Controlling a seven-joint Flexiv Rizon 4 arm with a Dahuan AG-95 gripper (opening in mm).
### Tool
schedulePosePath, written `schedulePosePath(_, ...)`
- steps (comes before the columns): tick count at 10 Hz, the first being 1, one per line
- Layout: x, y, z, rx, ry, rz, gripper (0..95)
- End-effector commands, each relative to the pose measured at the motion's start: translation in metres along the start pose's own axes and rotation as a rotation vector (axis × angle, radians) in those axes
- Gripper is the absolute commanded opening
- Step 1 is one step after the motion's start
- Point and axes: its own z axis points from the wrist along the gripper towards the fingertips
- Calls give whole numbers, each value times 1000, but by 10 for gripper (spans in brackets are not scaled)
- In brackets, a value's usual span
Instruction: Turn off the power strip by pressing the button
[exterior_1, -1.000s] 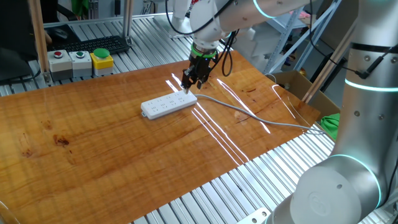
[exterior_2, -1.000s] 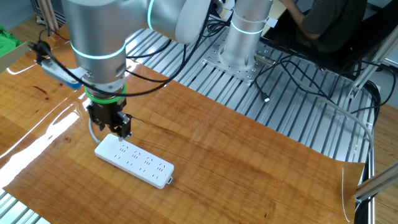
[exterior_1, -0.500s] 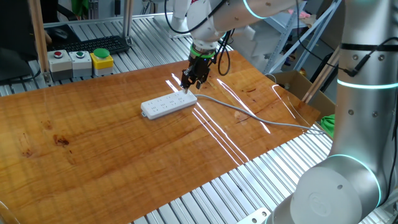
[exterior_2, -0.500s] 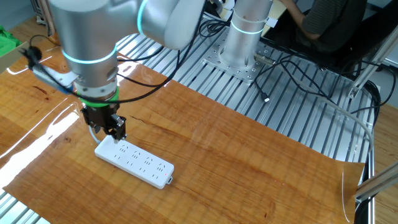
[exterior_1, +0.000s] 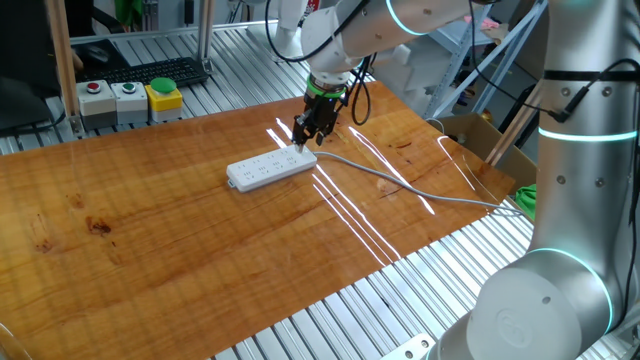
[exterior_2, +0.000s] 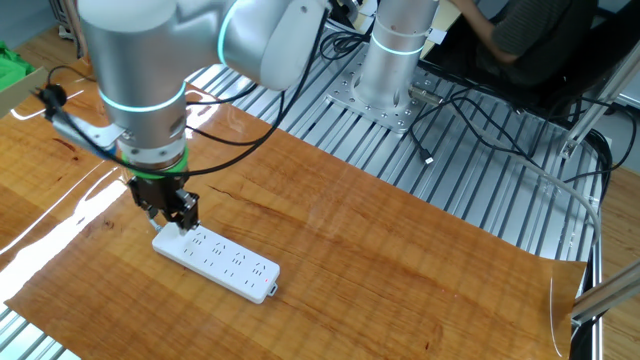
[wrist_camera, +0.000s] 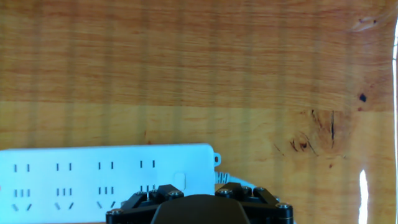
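Observation:
The white power strip lies flat on the wooden table, with its grey cable running off to the right. It also shows in the other fixed view and the hand view. The button is a small pale switch at the strip's cabled end. My gripper hangs straight over that end, its tips at or just above the strip's top in the other fixed view. The hand view shows only the gripper's black body, not the fingertips, so I cannot tell whether the fingers are open or shut.
A grey box row with red and green push buttons, a yellow-cased green button and a black keyboard sit at the back left. A cardboard box stands off the table's right edge.
The gripper has shifted slightly along the strip towards its cabled end and sits a little lower. The strip has not moved.

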Motion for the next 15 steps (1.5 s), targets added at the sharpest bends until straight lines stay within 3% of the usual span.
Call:
schedulePosePath(1, 0, -2, 0, 2, -1, 1, 570)
schedulePosePath(15, -2, -7, 11, -4, 9, 10, 570)
